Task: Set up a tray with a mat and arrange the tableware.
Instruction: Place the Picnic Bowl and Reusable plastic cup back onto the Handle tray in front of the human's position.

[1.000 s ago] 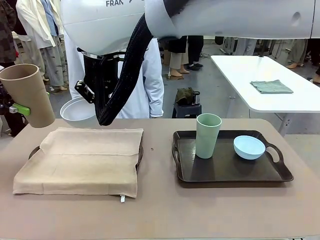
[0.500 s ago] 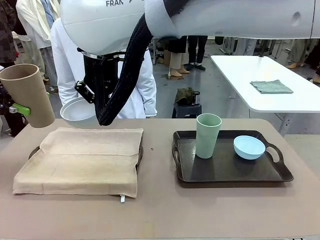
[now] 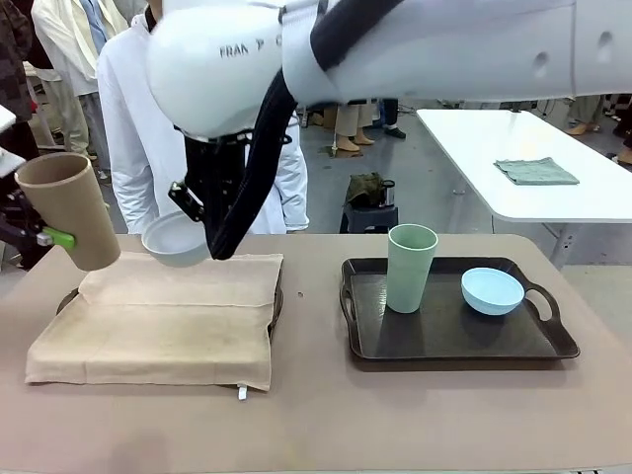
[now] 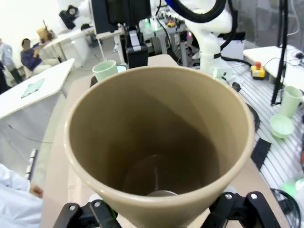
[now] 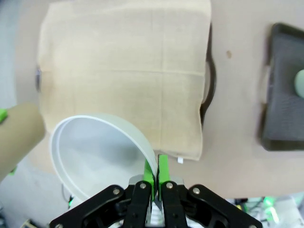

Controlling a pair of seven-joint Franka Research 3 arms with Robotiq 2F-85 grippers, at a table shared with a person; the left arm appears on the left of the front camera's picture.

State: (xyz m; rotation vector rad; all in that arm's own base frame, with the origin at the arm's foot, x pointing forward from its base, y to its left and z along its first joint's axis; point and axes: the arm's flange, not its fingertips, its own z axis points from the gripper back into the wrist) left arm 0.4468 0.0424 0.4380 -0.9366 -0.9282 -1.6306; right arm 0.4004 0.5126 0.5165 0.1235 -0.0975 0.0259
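Though the mat point(image 3: 168, 316) covers its tray point(image 3: 277, 299), nothing rests on it. The left gripper point(image 4: 159, 211) clasps the tan cup point(image 3: 69, 209) and the right gripper point(image 5: 156, 173) pinches the white bowl point(image 5: 95, 156), both aloft. The green cup point(image 3: 410, 267) and blue bowl point(image 3: 492, 290) wait on a second tray point(image 3: 553, 346).

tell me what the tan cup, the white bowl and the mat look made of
Tan cup: probably matte plastic; smooth, evenly coloured wall, thin rim, hardly any shine.
White bowl: likely plastic; thin wall, faintly translucent, with a soft sheen.
Mat: beige woven cloth; fold creases, limp draped edges and a small sewn tag.
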